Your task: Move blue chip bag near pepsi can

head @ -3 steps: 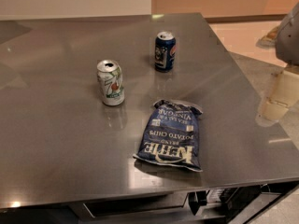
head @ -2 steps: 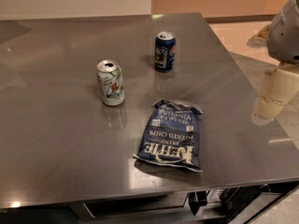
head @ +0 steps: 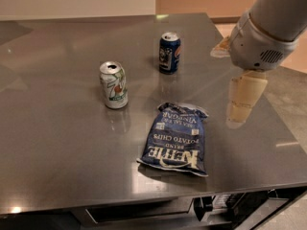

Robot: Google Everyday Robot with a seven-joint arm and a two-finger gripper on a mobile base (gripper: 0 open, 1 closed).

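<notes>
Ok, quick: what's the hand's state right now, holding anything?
The hand hangs over the table to the right of the blue chip bag, with nothing seen in it; it is open.

moved gripper point(head: 243, 101) in from the right
now hangs over the table's point(head: 57, 166) right side, nearer the bag point(head: 175, 140); more arm point(head: 268, 28) showing.

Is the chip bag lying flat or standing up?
Flat: the blue chip bag lies label-up on the table; the gripper hangs to its right.
</notes>
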